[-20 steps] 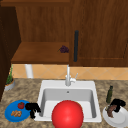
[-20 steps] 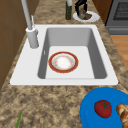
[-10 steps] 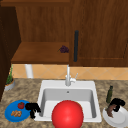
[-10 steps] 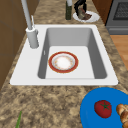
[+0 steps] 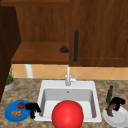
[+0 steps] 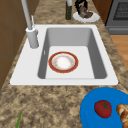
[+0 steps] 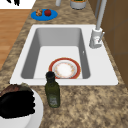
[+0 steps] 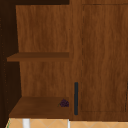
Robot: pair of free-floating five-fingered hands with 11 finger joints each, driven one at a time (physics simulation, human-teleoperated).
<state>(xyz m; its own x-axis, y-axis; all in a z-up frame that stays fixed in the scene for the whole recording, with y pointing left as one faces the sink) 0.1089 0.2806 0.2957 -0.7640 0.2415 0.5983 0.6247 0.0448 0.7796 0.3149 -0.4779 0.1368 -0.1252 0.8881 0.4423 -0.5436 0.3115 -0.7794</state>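
My right hand (image 5: 118, 101) is at the counter's right end, over a white plate (image 5: 120, 119), with its fingers curled on a brown piece of food (image 5: 110, 110). From the right side, this hand (image 7: 16, 104) covers most of the food (image 7: 11, 88). My left hand (image 5: 32, 107) hangs with relaxed fingers in front of the counter, away from a blue plate (image 5: 10, 117), holding nothing. That plate carries a tomato (image 5: 21, 105) and a brown roll (image 5: 16, 113). A red bowl with a white inside (image 6: 63, 62) sits in the sink (image 5: 45, 85).
A dark green bottle (image 5: 109, 94) stands beside the white plate, close to my right hand. The faucet (image 5: 67, 76) rises behind the basin. Purple grapes (image 5: 64, 49) lie on the open shelf next to a cabinet door handle (image 5: 76, 46). A potted plant (image 5: 9, 82) stands far left.
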